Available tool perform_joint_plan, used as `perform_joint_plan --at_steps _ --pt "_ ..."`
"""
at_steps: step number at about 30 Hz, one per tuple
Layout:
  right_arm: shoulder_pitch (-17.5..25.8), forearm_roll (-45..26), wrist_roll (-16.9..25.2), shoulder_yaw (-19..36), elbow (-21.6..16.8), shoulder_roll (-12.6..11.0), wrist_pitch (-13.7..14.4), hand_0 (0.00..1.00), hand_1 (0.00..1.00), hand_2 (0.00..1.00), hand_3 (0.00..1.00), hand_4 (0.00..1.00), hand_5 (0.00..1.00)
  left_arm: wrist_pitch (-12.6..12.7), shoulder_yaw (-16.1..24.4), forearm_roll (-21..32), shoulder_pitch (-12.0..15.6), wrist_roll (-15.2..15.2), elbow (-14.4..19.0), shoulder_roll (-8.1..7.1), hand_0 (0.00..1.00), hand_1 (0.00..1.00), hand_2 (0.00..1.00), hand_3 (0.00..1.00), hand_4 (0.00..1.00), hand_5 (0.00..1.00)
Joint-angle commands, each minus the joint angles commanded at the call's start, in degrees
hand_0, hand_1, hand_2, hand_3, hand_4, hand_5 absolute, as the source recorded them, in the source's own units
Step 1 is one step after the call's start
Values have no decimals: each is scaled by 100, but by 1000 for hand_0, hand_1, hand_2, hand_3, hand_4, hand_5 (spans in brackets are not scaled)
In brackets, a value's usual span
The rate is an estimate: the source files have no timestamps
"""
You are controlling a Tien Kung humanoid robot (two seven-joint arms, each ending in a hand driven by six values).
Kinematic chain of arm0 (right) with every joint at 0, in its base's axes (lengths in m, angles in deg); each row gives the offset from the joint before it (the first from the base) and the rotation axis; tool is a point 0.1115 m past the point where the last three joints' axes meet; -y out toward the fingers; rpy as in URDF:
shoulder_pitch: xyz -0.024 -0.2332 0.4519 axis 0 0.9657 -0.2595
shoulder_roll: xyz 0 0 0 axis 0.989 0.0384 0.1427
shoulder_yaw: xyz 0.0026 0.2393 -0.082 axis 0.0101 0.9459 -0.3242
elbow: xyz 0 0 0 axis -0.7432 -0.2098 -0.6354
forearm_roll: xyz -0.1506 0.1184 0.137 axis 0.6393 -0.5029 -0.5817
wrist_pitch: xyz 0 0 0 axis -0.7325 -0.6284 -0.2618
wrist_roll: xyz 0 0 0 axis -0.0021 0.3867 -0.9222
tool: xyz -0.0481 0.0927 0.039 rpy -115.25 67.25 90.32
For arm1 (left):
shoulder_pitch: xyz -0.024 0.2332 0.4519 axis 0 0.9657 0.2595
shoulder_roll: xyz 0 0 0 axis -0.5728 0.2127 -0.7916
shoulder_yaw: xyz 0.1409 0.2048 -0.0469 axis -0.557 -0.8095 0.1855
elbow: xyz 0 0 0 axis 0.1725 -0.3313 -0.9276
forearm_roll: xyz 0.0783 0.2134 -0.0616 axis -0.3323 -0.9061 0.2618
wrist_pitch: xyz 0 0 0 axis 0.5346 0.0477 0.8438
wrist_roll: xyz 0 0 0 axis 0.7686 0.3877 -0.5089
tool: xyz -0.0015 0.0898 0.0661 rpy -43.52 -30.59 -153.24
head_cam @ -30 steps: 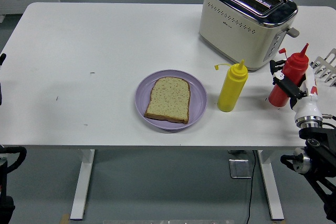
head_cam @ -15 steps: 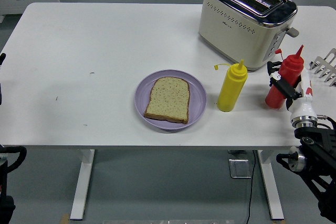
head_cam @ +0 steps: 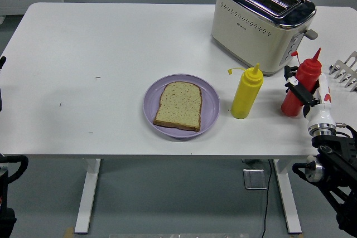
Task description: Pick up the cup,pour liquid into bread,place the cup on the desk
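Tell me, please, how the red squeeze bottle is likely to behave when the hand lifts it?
The red squeeze bottle is tall and narrow, so it probably tips easily. Its soft-looking plastic may dent under the right hand wrapped around it, and a hard squeeze could push sauce out.

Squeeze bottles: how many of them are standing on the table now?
2. The yellow bottle stands just right of the purple plate, in front of the toaster. The red bottle stands further right, near the table's right edge, with the right hand around it.

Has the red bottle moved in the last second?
Yes. The red bottle, in the right hand, has shifted left, closer to the toaster.
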State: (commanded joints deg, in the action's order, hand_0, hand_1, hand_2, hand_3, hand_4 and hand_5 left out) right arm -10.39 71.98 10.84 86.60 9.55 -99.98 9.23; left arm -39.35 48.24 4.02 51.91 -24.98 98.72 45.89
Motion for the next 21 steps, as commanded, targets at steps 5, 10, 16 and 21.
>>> perform_joint_plan --at_steps 5,10,16,21 --pt "14 13 26 -19 36 11 -17 315 344 415 423 709 286 1 1 0 4 0 -1 3 714 750 774 686 662 998" --pt "8 25 51 -19 63 20 -16 343 366 421 427 712 287 0 -3 0 -1 0 -2 2 714 750 775 686 662 998" --pt "44 80 129 7 50 13 -19 353 372 423 430 716 281 4 3 2 0 3 -1 0 714 750 774 686 662 998" --pt "98 129 165 16 33 16 -9 362 375 424 430 722 280 3 1 2 -2 2 -2 0 714 750 774 686 662 998"
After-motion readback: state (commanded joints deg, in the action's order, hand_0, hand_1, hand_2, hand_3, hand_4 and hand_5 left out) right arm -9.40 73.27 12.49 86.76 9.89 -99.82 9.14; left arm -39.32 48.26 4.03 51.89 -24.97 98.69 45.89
